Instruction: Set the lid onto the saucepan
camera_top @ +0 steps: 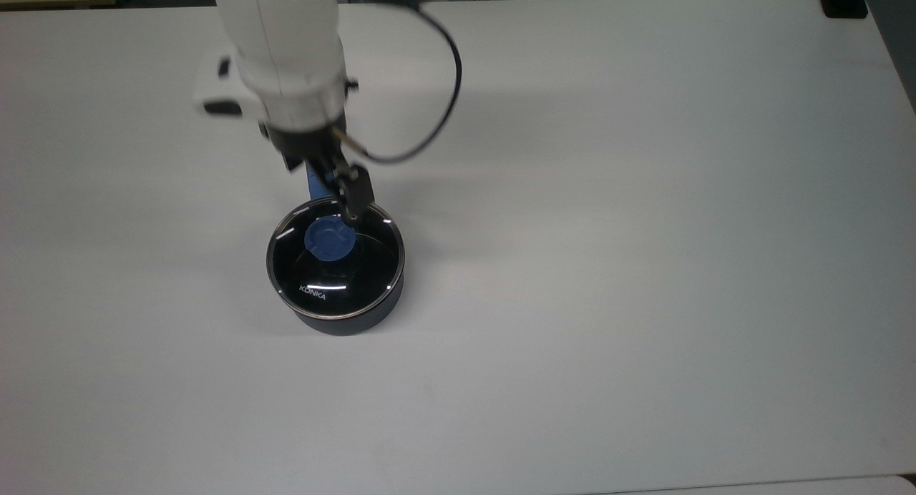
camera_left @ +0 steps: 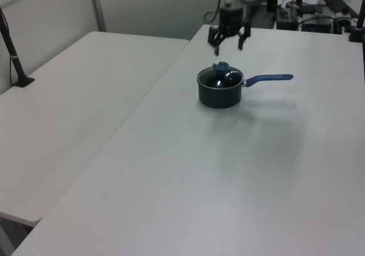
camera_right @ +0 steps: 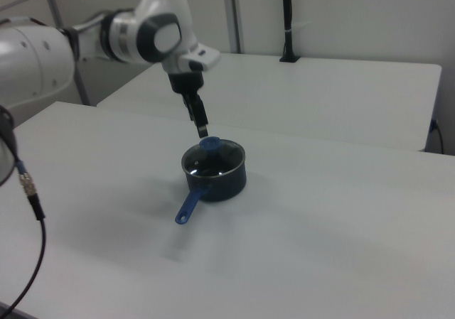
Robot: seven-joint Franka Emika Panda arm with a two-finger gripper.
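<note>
The glass lid (camera_top: 336, 280) (camera_left: 223, 76) (camera_right: 217, 159) lies flat on the dark saucepan (camera_top: 345, 323) (camera_left: 219, 95) (camera_right: 222, 180), its rim on the pan's rim all round and its blue knob (camera_top: 328, 241) on top. The pan's blue handle (camera_left: 271, 78) (camera_right: 189, 204) points to the left view's right. My gripper (camera_top: 338, 189) (camera_left: 228, 43) (camera_right: 200, 124) hangs open above the knob, clear of it, with nothing between its fingers.
The pan stands on a wide white table (camera_top: 644, 266). A second white table (camera_left: 68, 113) adjoins it on the left view's left, with a black post (camera_left: 12, 53) clamped at its edge. A dark cable (camera_top: 444, 101) loops off my wrist. A black clamp (camera_top: 844, 3) sits at the top view's top right corner.
</note>
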